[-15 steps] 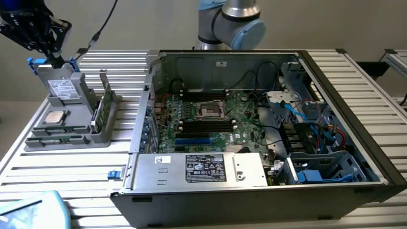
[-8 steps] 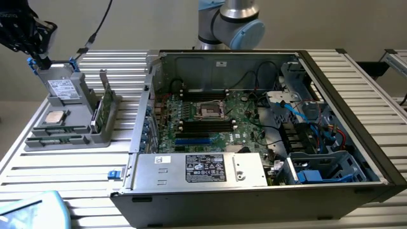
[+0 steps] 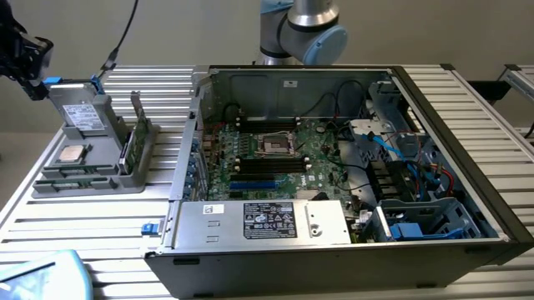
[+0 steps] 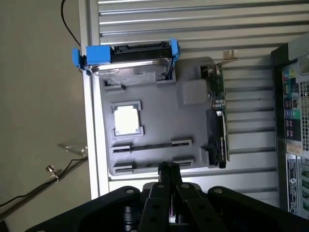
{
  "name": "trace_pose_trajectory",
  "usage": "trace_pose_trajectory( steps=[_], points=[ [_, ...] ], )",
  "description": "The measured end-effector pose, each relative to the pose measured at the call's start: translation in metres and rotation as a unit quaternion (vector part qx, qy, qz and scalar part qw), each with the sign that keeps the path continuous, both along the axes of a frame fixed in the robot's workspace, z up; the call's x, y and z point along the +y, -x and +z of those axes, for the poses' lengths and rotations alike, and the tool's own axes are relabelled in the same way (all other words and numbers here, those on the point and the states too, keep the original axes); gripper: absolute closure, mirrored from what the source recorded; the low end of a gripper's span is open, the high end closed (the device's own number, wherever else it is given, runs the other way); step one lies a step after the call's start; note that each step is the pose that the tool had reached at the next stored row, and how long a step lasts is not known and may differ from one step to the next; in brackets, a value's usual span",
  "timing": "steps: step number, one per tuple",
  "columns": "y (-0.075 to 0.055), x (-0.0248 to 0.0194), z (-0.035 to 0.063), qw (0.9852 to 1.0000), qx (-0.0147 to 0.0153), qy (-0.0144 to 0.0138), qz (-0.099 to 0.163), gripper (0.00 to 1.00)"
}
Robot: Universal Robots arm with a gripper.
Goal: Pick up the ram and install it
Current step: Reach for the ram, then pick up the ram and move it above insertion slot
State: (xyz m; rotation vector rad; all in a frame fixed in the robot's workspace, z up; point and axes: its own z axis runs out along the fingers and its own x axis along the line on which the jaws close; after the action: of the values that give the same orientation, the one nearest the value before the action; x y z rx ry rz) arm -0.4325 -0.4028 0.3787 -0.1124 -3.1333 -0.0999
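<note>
step: pickup approach, ram (image 3: 74,184) not yet grasped | ram: on edge in grey tray (image 3: 134,181), exterior view's lower left | gripper (image 4: 169,166): over tray's ram slots, fingers (image 4: 164,175) clenched, empty | need: part fingers astride the stick

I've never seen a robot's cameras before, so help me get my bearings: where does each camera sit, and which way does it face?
Exterior view: off the arm, raised, looking down at a slant on the open computer case and the gray tray on the exterior view's left; the arm rises behind the case.
Wrist view: on the arm's wrist, looking down past the shut gripper onto the tray.
Both share: the tray, its hard drive and silver chip, and part of the case.
</note>
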Motion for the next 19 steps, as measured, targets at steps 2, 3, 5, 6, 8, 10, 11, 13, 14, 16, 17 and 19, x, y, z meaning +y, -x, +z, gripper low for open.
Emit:
trace_pose_trajectory(
  steps=[2,3,5,6,8,10,11,13,14,16,17,19],
  points=[
    [0.0,-0.0037,-0.0005,1.0,0.0053,-0.0017,0.0,0.9],
    [0.0,-0.0044,-0.0007,1.0,0.0072,-0.0023,0.0,0.9],
    [0.0,-0.0044,-0.0006,1.0,0.0079,-0.0026,0.0,0.9],
    [0.0,-0.0044,-0.0006,1.0,0.0079,-0.0026,0.0,0.9],
    [0.0,-0.0045,-0.0007,1.0,0.0079,-0.0027,0.0,0.9],
    [0.0,-0.0045,-0.0006,1.0,0.0079,-0.0027,0.0,0.9],
    [0.0,-0.0045,-0.0007,1.0,0.0079,-0.0027,0.0,0.9],
    [0.0,-0.0045,-0.0007,1.0,0.0079,-0.0027,0.0,0.9],
    [0.0,-0.0045,-0.0007,1.0,0.0079,-0.0027,0.0,0.9],
    [0.0,-0.0049,-0.001,1.0,0.0079,-0.0027,0.0,0.9],
    [-0.0001,-0.0051,-0.0013,1.0,0.0079,-0.0027,0.0,0.9],
    [-0.0003,-0.0054,-0.0024,1.0,0.008,-0.0027,0.001,0.9]
  ],
)
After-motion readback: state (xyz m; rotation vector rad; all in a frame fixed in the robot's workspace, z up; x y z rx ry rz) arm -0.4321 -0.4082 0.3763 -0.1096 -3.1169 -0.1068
